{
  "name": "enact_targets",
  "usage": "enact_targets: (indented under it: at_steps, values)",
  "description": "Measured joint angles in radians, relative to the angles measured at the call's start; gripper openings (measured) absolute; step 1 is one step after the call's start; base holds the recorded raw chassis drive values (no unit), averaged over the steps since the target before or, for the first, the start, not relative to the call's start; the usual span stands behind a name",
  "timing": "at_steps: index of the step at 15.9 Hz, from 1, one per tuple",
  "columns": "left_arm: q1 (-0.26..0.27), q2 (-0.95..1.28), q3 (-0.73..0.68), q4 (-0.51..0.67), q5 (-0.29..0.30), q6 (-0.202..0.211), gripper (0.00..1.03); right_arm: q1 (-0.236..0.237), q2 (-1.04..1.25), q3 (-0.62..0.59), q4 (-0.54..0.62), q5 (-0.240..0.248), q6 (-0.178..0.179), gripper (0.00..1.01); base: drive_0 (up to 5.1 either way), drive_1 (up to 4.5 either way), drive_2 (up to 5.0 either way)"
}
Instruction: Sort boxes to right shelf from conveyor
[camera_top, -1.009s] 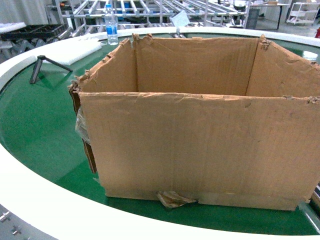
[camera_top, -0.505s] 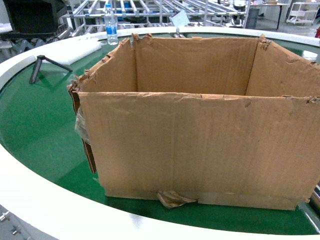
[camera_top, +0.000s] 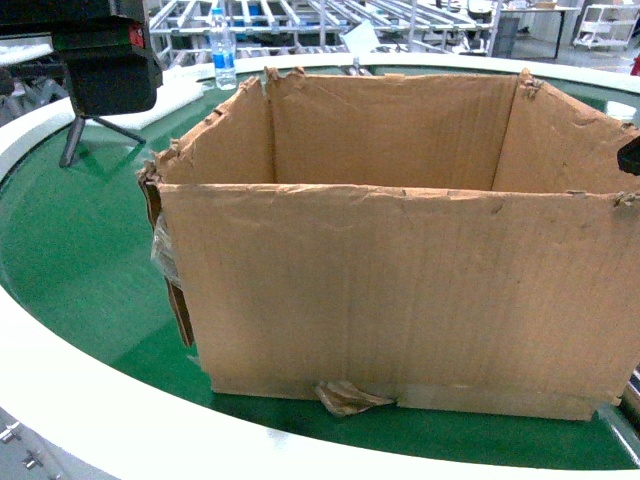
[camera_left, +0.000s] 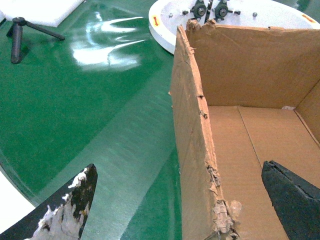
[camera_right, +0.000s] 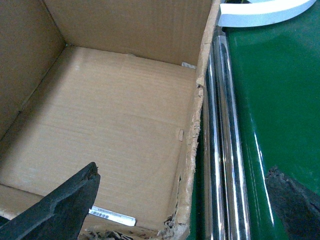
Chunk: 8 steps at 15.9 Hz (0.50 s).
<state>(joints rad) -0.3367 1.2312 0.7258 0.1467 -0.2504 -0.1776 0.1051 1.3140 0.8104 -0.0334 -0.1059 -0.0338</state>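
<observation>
One large brown cardboard box (camera_top: 400, 290), open-topped with a ragged rim, stands on the green conveyor (camera_top: 70, 250) near its white rim (camera_top: 100, 400). My left gripper (camera_left: 178, 166) is open. It straddles the box's left wall (camera_left: 192, 140), one finger (camera_left: 75, 205) outside over the belt and the other (camera_left: 292, 200) inside. My right gripper (camera_right: 182, 172) is also open and straddles the right wall (camera_right: 192, 145), one finger (camera_right: 65, 205) inside the box. The left arm's black body (camera_top: 100, 50) shows at top left in the head view. I cannot tell which rack is the right shelf.
Steel racks (camera_top: 300, 20) stand beyond the conveyor. Twin chrome bars (camera_right: 220, 150) run along the box's right wall. A water bottle (camera_top: 222, 48), a small black tripod (camera_left: 17, 40) and a white foam slab (camera_top: 150, 100) sit left of the box. A white hub disc (camera_left: 225, 20) lies behind it.
The left arm's black body has come further into the head view at top left, and a dark bit of the right gripper now shows at the right edge. The box has not moved.
</observation>
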Motion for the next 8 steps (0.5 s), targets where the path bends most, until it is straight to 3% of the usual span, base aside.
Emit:
enact_targets:
  at_steps: [2,6,8]
  values:
    - [0.002,0.004,0.003,0.000,-0.004,-0.005,0.98,0.000,0.000,0.000,0.000,0.000,0.000,0.98,0.0,0.00,0.0]
    - [-0.074,0.091,0.165,-0.011,-0.014,-0.035,0.98,0.010,0.023,0.016,-0.020,0.013,-0.001,0.98,0.0,0.00,0.0]
    - [-0.082,0.125,0.200,-0.066,-0.042,-0.076,0.98,0.027,0.027,0.026,-0.039,0.016,-0.012,0.98,0.0,0.00,0.0]
